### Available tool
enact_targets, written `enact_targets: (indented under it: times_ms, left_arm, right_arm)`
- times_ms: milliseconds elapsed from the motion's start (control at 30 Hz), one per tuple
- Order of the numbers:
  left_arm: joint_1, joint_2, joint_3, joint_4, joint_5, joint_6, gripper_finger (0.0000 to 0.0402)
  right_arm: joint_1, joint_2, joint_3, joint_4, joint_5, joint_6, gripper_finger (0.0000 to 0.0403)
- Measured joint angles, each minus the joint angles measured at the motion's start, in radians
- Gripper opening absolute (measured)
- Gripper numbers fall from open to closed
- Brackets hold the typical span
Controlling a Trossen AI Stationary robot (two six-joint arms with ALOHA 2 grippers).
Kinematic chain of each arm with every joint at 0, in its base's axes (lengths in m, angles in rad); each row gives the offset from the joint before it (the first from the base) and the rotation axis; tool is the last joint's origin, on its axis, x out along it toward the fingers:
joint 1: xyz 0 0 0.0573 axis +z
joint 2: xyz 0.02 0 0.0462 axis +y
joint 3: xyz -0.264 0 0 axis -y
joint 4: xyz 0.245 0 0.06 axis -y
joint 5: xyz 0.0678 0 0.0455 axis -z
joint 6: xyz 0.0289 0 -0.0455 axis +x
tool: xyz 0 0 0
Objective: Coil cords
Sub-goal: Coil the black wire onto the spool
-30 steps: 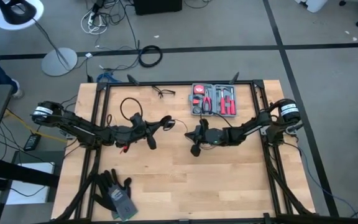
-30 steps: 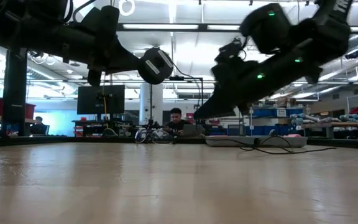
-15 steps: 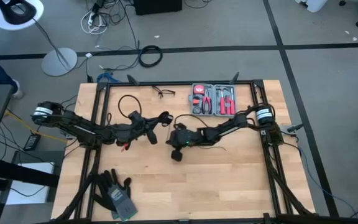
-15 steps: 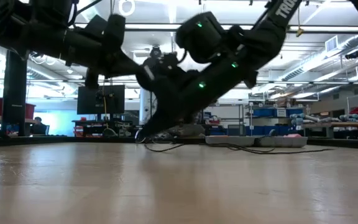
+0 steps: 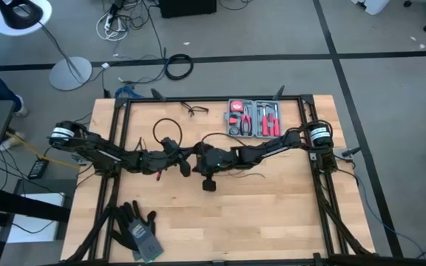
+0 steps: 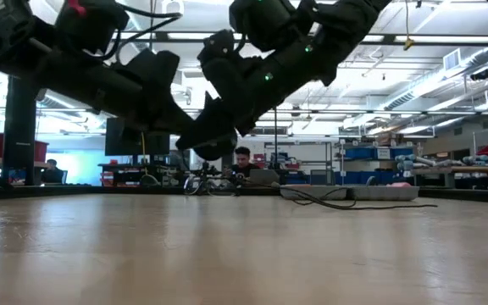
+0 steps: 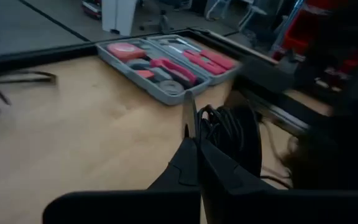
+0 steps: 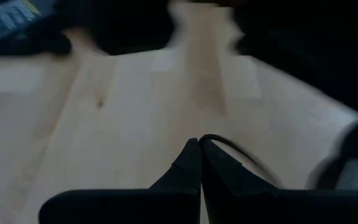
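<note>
The cord is a thin black cable. In the left wrist view several of its loops [image 7: 229, 132] bunch right beside the fingertips of my left gripper [image 7: 189, 127], which is shut. My right gripper [image 8: 198, 144] is shut on a strand of the cord [image 8: 236, 149] that arcs away from its tips. From above, my left gripper [image 5: 189, 157] and my right gripper [image 5: 203, 157] stand tip to tip over the table's middle. A slack length of the cord [image 6: 354, 203] lies on the wood behind them. My left gripper is shut with the bunched loops [image 7: 211, 127] right against its fingertips, held off the table. Its own fingers hide the place of contact, so which part it has cannot be told. My right gripper pinches a single strand [image 8: 206, 137] at its fingertips. It slants down from the table's right. The strand curves away slack.
A grey case of red-handled tools [image 5: 254, 118] lies at the far edge. A small black wire item [image 5: 194, 109] lies to its left. Dark gloves [image 5: 139, 229] lie at the near left corner. Black frame rails [image 5: 117, 148] run along both sides. A person [image 6: 242, 159] sits beyond the table.
My right gripper has swung toward the table's left, rolling as it went. It now meets the left gripper over the middle. My left gripper has sunk a little with its bunch of loops. The slack strand on the table has been dragged left with the right gripper.
</note>
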Motion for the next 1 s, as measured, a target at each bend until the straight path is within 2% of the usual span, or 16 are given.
enact_targets:
  times_ms: [400,767,900,1000]
  left_arm:
    - [0.008,0.021,0.006,0.164,-0.009,-0.062,0.0000]
    - [0.019,0.019,0.008,0.162,0.001,-0.055,0.0000]
    - [0.021,0.019,0.008,0.139,-0.036,-0.033,0.0000]
    - [0.018,0.018,0.008,0.145,-0.052,-0.023,0.0000]
  right_arm:
    - [-0.005,0.000,-0.001,-0.041,-0.028,0.005,0.0000]
    - [0.030,0.002,-0.001,-0.049,-0.035,0.007,0.0000]
    - [0.030,-0.008,-0.001,-0.133,-0.025,0.047,0.0000]
    - [0.038,-0.037,-0.002,-0.217,0.025,0.051,0.0000]
